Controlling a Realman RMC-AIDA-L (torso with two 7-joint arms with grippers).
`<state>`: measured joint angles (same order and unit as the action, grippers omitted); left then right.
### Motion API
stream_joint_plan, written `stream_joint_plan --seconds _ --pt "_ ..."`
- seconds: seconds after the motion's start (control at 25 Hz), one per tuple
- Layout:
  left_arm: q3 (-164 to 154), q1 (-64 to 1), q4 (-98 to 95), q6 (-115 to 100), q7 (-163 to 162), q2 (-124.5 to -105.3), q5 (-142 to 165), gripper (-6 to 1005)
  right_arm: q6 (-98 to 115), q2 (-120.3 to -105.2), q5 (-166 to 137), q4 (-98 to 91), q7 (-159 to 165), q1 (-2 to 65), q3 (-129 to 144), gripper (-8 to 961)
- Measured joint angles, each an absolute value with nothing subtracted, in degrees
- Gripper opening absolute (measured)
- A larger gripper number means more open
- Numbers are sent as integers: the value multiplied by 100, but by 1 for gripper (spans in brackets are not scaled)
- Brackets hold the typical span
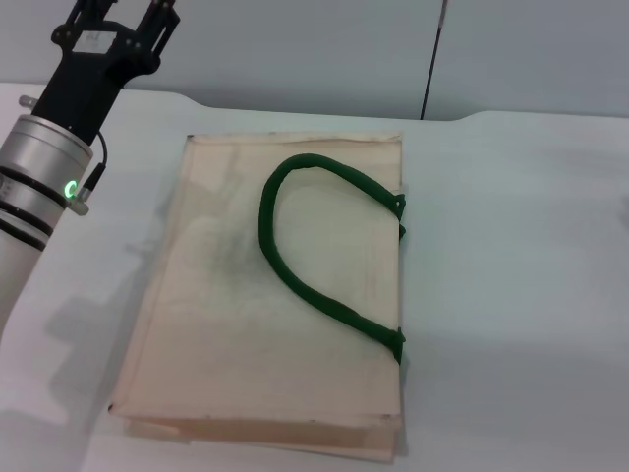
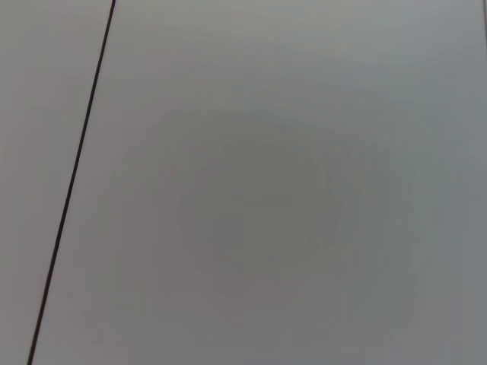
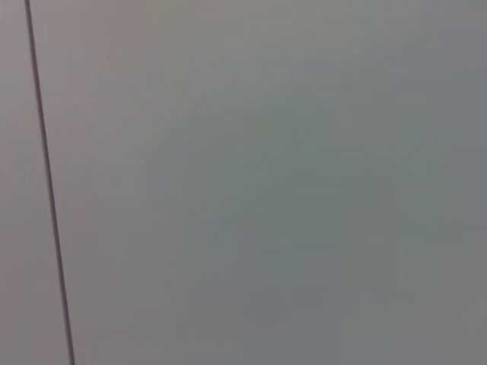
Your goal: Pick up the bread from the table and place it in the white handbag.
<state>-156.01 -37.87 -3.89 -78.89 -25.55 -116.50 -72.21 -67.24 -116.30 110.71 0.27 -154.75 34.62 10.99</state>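
Left hand (image 1: 116, 14) is up at the far left, can't tell its grip. White handbag (image 1: 246, 324) lies flat on my counter (image 1: 511, 295). No bread visible anywhere, possibly bagged already; right arm's out of view.

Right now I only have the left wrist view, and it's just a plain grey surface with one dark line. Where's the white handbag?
Observer: In the head view the white handbag lies flat on the table, with a green handle resting on top of it.
Operator: Any sign of the bread?
Observer: No, none of the three views shows the bread.
Operator: And where are the arms?
Observer: The left gripper is past the bag's far left corner, at the top edge of the head view. The right arm is not in view.
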Motion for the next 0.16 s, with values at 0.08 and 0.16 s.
stream_joint_plan --seconds 0.08,0.16 --pt "-15591 -3781 -388 -7889 -2516 -11656 -7228 695 -6727 -11629 11072 26 -15473 3452 1099 890" --pt "-15583 -3771 -387 -7889 -2486 -11660 -7231 695 -6728 -11628 11065 26 -15469 3446 1098 890"
